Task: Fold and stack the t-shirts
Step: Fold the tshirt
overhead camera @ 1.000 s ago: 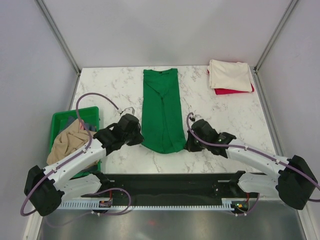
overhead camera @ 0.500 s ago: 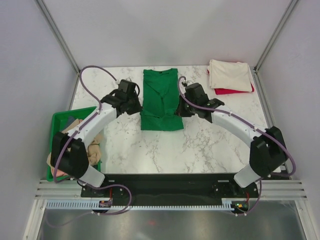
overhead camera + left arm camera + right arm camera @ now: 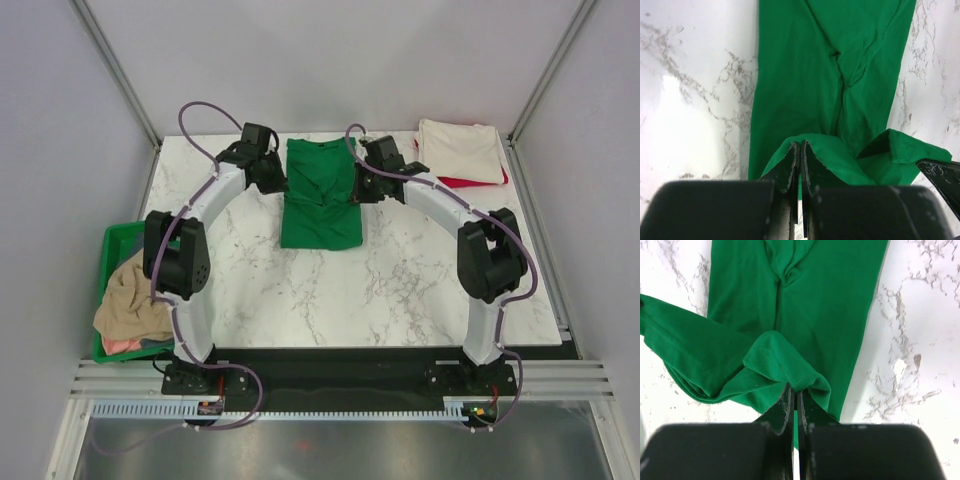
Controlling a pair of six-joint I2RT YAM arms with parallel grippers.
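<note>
The bright green t-shirt lies in the middle of the table at the back, its near half doubled over toward the collar. My left gripper is shut on the hem's left corner. My right gripper is shut on the hem's right corner. Both hold the hem above the shirt's upper part. A folded cream-white t-shirt lies on a folded red t-shirt at the back right. A tan t-shirt is bunched in the green bin.
The green plastic bin stands at the table's left front edge. The marble table has metal frame posts at its back corners. The two arms arch over the table's left and right parts.
Both grippers have carried the green shirt's hem from the near side toward the collar, folding the shirt in half. The arms have stretched out far over the table.
</note>
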